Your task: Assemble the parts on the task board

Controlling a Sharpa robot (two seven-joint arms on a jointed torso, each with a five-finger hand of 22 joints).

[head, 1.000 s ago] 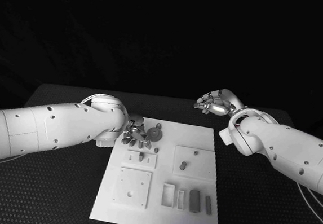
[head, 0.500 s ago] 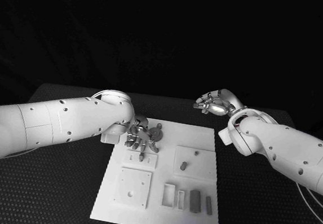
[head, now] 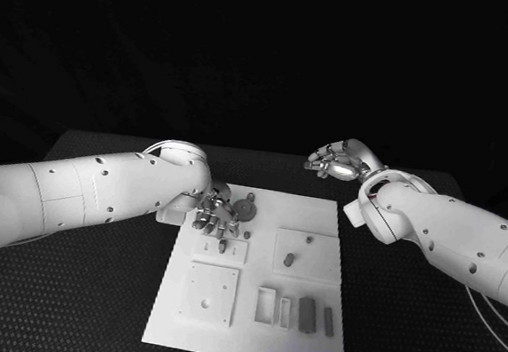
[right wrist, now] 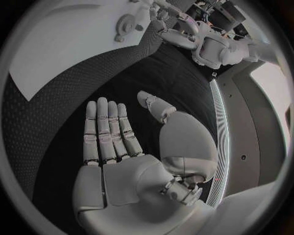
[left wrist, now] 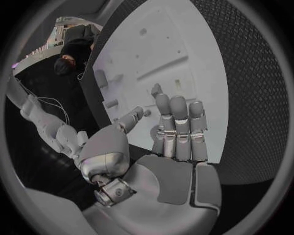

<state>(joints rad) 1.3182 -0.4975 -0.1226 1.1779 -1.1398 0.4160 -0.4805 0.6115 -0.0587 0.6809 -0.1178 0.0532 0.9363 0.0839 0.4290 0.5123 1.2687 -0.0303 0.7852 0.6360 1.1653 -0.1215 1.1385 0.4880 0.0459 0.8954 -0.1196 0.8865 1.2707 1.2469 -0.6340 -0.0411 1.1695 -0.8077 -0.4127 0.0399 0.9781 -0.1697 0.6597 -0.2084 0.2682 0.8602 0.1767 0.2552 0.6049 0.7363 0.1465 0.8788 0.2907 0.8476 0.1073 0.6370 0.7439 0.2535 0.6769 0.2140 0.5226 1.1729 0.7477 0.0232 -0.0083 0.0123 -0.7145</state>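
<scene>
Black surface (head: pixel 69 292), white task board (head: pixel 243 340) lying lengthwise away from the robot.

Left hand (head: pixel 215 215) poised low over the board's far left corner, palm down, fingers (left wrist: pixel 178 122) straight and held side by side, thumb set apart, nothing between them. Cannot tell whether the fingertips touch the board.

Round part (head: pixel 244 203) just beside those fingers, on their right and slightly farther from the robot. Small raised block (head: pixel 222 248) with one short peg and two slots just beyond the fingertips, toward the robot. Slim part (head: pixel 288 259) on the next block over to the right, long axis along the board's length.

Right hand (head: pixel 336 163) off the board, above the dark surface past the far right corner, fingers straight and close together in the right wrist view, holding nothing; well apart from every part.

Judged from this: left hand far nearer, peg on the small block the likeliest pick, calling for a short reach toward the robot.
</scene>
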